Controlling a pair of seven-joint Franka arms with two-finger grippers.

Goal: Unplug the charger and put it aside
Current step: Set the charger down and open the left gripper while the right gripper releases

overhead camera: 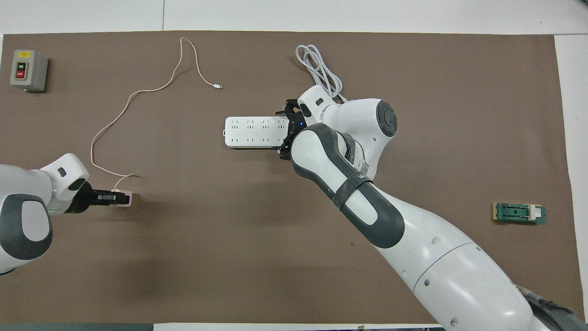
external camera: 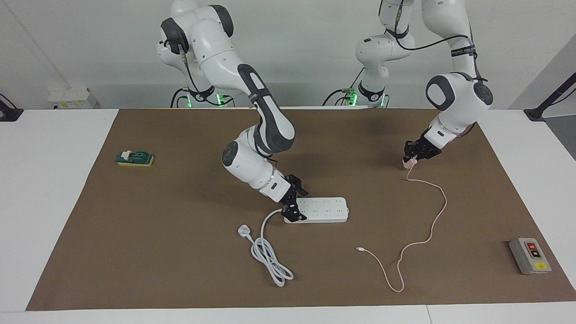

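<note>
While my left gripper (external camera: 408, 161) pinches the pink charger (external camera: 407, 164) low over the brown mat (external camera: 180, 252), its cable (external camera: 434, 222) trails away from my fingers. My right gripper (external camera: 294, 202) stands spread at the power strip (external camera: 321, 209) end.

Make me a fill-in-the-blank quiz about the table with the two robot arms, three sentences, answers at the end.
1. The left pincer is shut on the small pale ____ cube-shaped charger.
2. The long white power strip has ____ plugged into its sockets.
3. The right pincer is at the strip's end nearest the coiled white ____.

Answers: pink; nothing; cord
</note>
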